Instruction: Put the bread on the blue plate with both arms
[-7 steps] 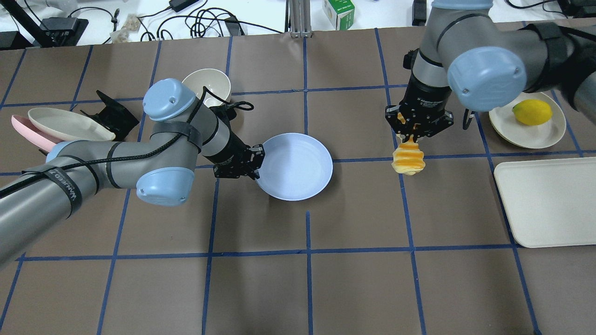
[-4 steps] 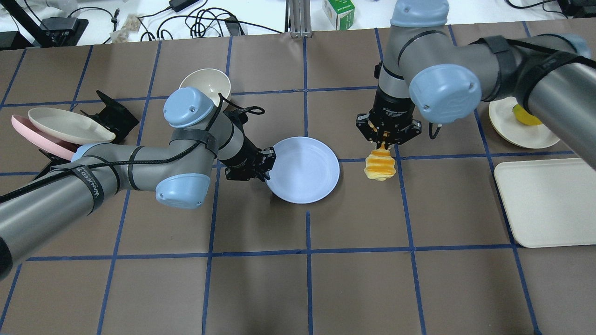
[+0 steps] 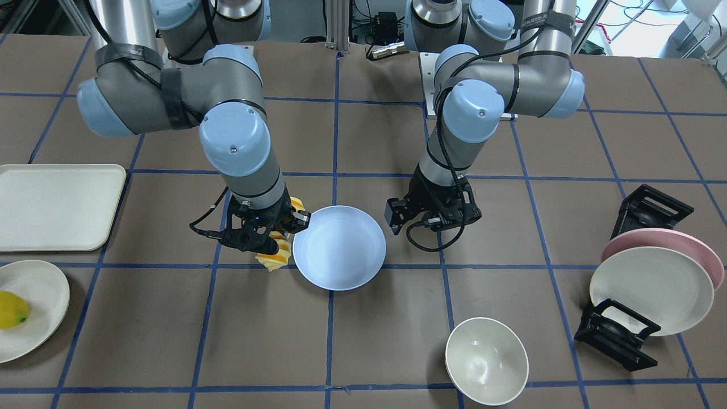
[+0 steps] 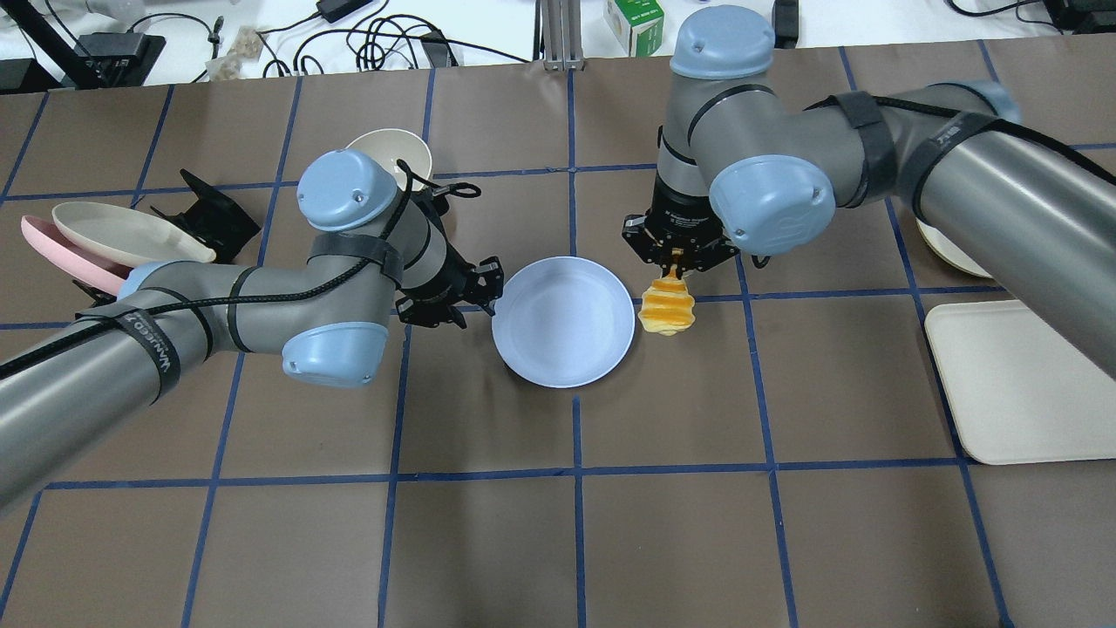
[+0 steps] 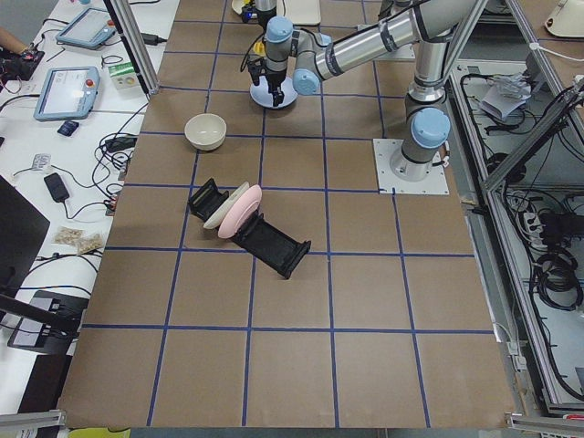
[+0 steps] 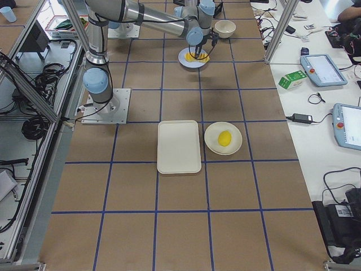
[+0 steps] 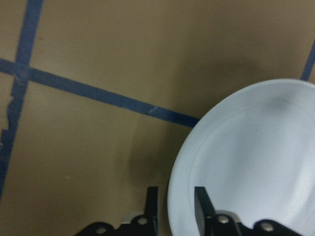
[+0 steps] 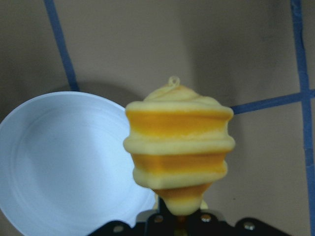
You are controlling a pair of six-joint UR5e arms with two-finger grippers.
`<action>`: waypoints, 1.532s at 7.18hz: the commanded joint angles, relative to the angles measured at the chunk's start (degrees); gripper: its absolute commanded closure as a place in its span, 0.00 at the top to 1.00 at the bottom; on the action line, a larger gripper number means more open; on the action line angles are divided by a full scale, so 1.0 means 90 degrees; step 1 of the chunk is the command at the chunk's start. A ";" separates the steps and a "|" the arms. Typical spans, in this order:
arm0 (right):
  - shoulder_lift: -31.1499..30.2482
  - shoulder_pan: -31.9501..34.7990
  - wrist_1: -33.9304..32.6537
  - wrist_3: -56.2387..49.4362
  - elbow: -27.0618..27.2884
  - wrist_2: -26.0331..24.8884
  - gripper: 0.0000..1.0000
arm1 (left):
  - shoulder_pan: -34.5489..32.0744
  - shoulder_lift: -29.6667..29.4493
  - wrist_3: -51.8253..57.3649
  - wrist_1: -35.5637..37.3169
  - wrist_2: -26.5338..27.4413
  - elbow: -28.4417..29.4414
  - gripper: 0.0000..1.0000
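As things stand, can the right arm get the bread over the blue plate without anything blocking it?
Probably yes. The right tool holds the bread hanging just beside the blue plate, whose inside is bare. The left tool sits at the opposite rim, out of the path.

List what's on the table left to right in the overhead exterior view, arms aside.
Pink plate → cream plate leaning in the black stand → cream bowl → blue plate → bread held in the right gripper → cream tray.

A brown table [image 4: 488, 541] gridded with blue tape [image 4: 575, 475], flanked by cluttered white benches [image 5: 64, 182].
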 commanded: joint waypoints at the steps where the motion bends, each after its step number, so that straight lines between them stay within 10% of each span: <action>1: 0.0398 0.0391 -0.0686 -0.0068 -0.0018 0.0023 0.00 | 0.0608 0.0661 0.1264 -0.2409 0.0214 0.1069 1.00; 9: 0.0946 0.1047 -0.0875 -0.0117 0.0011 0.0082 0.08 | 0.0630 0.1299 0.2725 -0.4491 0.0675 0.2559 1.00; 10: 0.0966 0.1047 -0.0875 -0.0118 0.0011 0.0082 0.60 | 0.0630 0.1347 0.2715 -0.4491 0.0626 0.2491 1.00; 11: 0.0966 0.1056 -0.0885 -0.0108 0.0011 0.0092 0.86 | 0.0630 0.1386 0.2735 -0.4481 0.0694 0.2462 1.00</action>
